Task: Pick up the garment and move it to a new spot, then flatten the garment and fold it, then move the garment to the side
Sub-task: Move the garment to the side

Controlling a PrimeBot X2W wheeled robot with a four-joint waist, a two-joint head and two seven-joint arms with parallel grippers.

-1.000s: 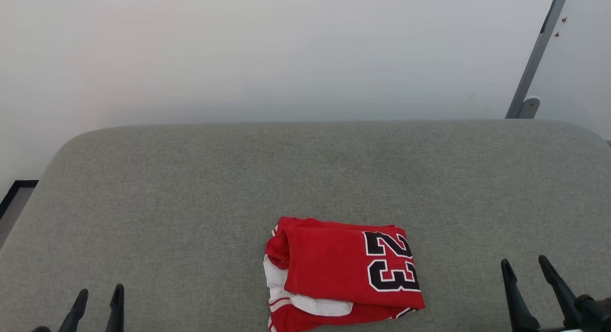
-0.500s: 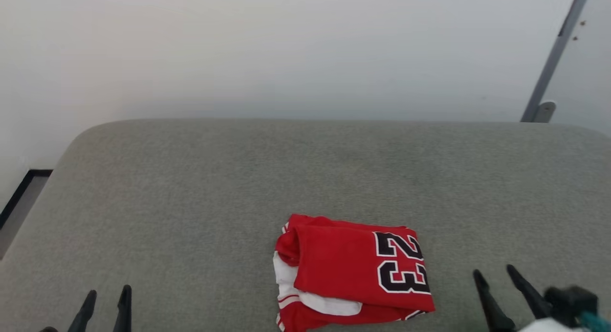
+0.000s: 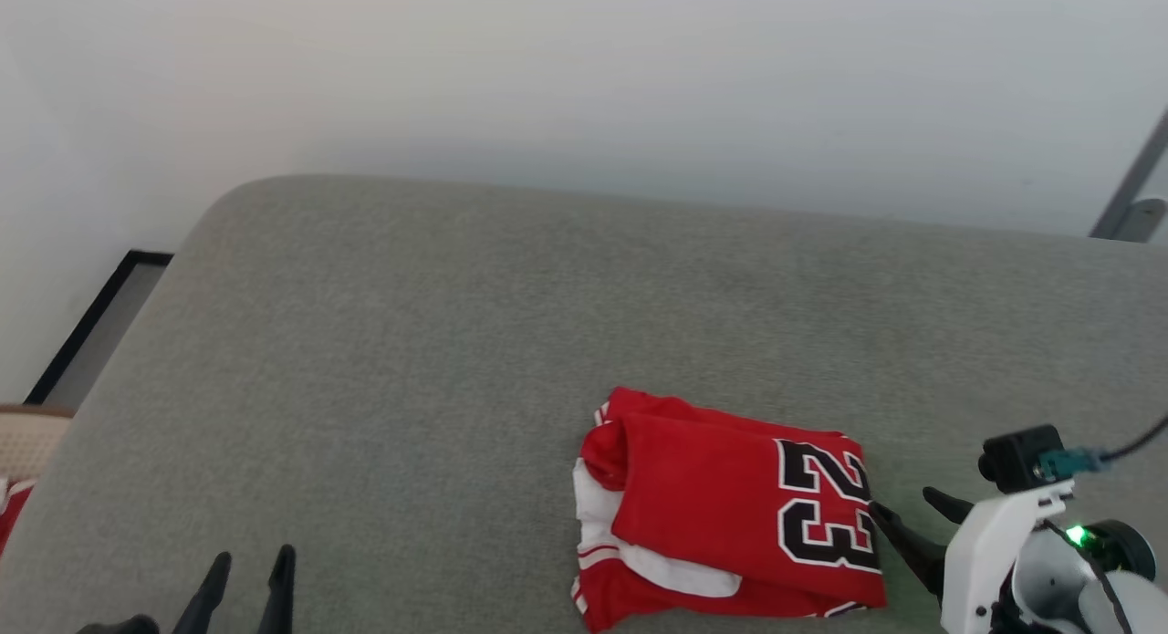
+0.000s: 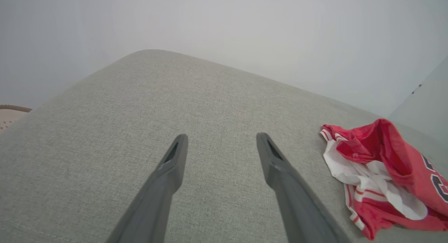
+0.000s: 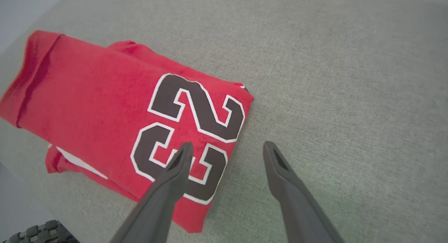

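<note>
Right wrist view, folded garment (image 5: 105, 106) on grey surface (image 5: 332, 78), "23" partly behind one finger of wide-open, empty right tool (image 5: 226, 147), left wrist view, empty left tool (image 4: 221, 136) spread wide, number cut off at frame edge

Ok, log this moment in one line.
phase: pre-grasp | red jersey shirt with black 23: loosely folded on grey fabric cushion | right claw: open, over shirt's numbered edge, empty | left claw: open, over bare cushion, empty
</note>
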